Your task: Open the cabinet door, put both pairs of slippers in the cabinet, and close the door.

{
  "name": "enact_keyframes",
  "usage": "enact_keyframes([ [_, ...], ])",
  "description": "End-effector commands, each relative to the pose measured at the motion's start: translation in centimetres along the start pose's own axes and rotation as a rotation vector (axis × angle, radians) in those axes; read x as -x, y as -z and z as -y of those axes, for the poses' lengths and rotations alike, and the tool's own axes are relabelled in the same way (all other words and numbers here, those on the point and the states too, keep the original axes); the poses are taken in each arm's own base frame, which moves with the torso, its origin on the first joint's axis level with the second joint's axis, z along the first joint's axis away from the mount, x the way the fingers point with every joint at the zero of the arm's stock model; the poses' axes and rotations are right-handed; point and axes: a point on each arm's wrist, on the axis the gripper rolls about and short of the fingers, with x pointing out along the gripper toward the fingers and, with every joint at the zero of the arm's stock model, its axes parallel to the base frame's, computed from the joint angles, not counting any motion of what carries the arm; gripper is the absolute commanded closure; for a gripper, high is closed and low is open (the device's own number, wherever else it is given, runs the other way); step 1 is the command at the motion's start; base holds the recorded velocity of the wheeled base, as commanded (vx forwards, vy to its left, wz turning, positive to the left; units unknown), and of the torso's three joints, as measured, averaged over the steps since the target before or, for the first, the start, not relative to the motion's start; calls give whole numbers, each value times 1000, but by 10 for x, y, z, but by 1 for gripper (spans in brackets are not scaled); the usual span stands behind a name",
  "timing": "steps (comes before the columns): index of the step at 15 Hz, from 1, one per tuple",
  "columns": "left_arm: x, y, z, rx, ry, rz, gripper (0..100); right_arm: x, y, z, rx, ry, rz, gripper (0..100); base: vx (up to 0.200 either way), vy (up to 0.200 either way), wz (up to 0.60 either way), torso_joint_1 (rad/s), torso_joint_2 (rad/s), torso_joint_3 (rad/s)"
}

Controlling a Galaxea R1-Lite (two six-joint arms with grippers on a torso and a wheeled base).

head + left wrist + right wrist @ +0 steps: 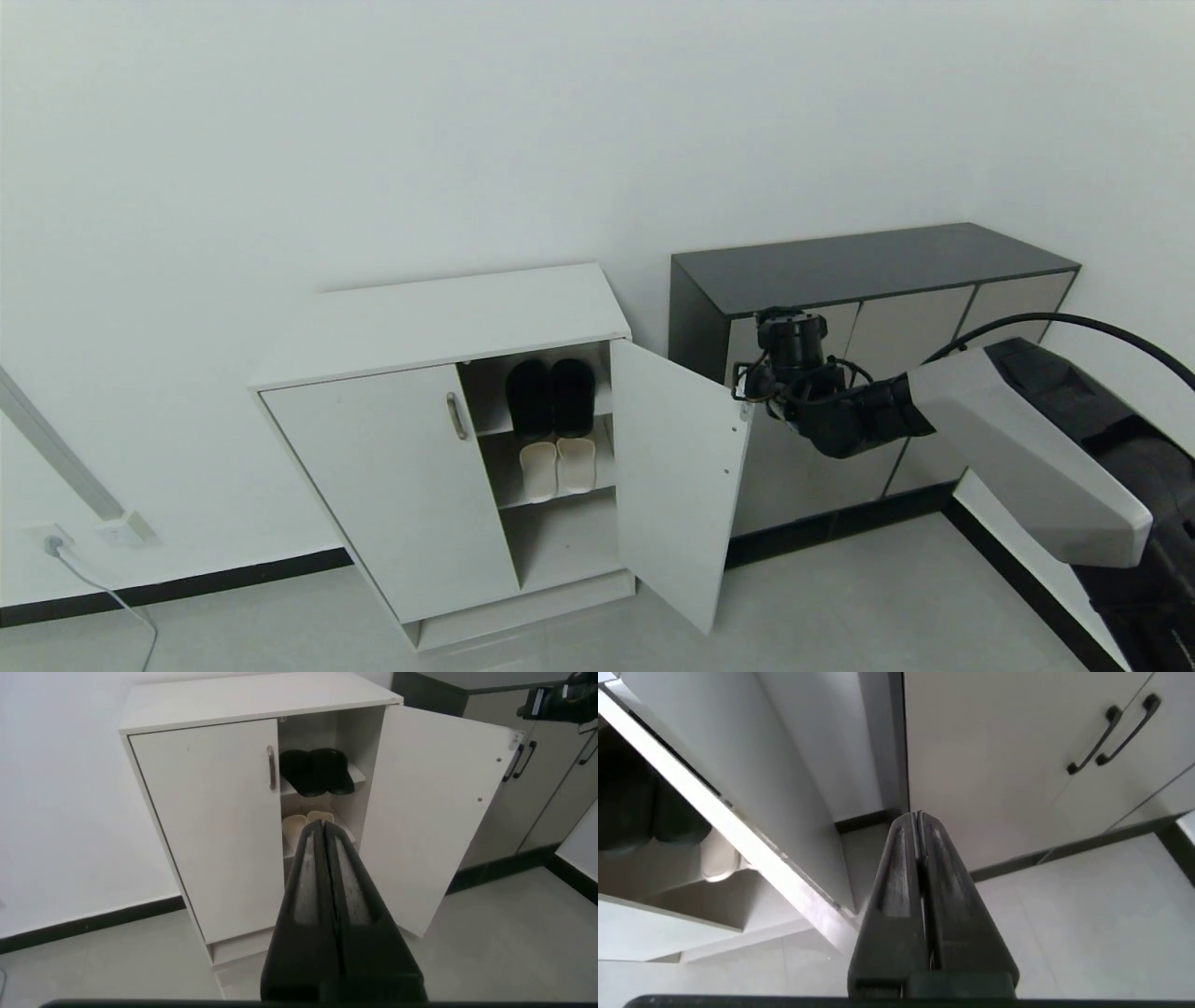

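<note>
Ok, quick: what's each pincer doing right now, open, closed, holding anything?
Left pincer: closed, holding nothing.
Right pincer: closed, holding nothing, beside the open cabinet door.

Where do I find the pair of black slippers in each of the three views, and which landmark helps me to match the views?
Head view: pair of black slippers on the upper shelf, above the pair of cream slippers.
Left wrist view: same shelf, between the two doors.
Right wrist view: dark shapes, probably the pair, beyond the door's edge.
Shared landmark: the open white cabinet door.
</note>
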Motion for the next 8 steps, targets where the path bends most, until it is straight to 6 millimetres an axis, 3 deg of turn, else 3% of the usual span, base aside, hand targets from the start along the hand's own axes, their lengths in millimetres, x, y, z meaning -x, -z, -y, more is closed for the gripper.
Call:
enact_keyframes([
  [1, 0, 0, 0, 0, 0, -1, 100, 0, 2, -1, 3, -10, -11, 100, 0, 0, 0, 0, 0, 0],
  [8, 0, 0, 0, 0, -1, -1, 100, 0, 6, -4, 0, -19, -30, 100, 0, 0, 0, 0, 0, 0],
])
